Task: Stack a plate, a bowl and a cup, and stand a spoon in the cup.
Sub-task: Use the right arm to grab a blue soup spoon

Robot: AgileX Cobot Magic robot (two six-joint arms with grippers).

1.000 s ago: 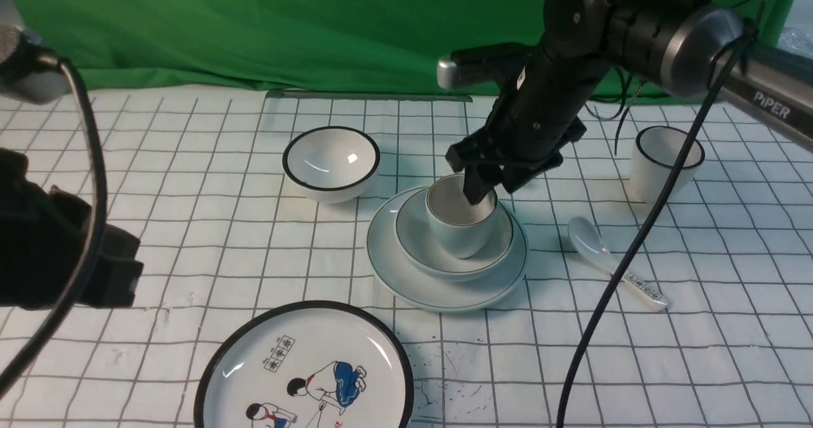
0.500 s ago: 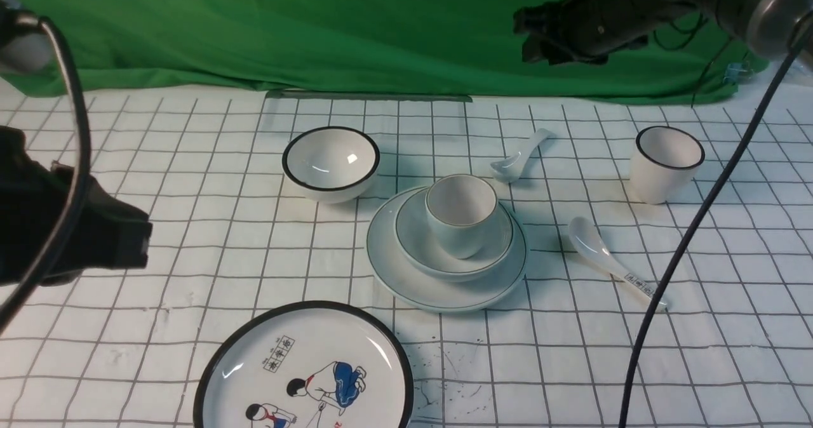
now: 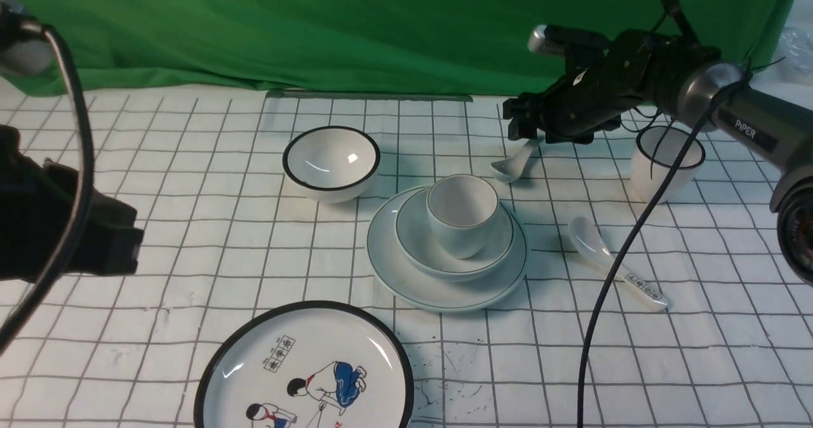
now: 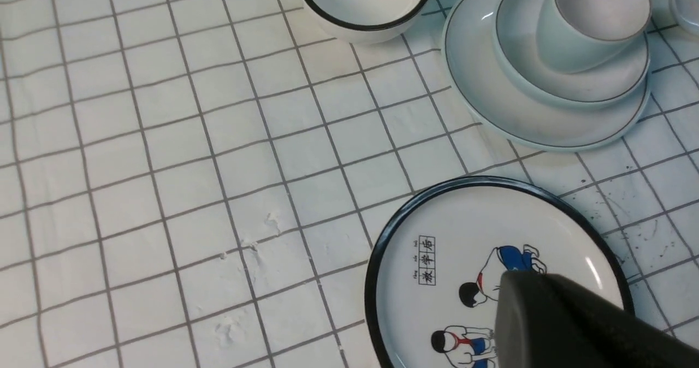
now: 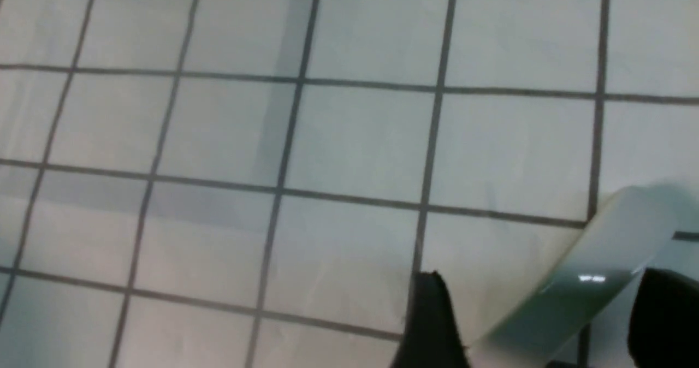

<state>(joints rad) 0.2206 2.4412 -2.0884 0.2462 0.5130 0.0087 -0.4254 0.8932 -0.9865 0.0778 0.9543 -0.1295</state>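
Centrally, the cup [image 3: 462,215] sits inside the bowl [image 3: 416,240] atop the plate [image 3: 394,269].

We list the plate [image 3: 406,279], bowl [image 3: 416,250] and cup [image 3: 458,228]: pale white, each with a thin dark rim line. The spoon [image 3: 511,166] is plain white. The far-left black-rimmed bowl [image 3: 330,161] and far-right black-rimmed cup [image 3: 645,174] are white. We record the near cartoon plate [image 3: 305,352]: white, black rim, children in blue and red. The right-hand printed spoon [image 3: 597,250] is white with dark characters. The cloth [image 3: 190,225] is white with a dark grid, and the backdrop [image 3: 317,28] is green.
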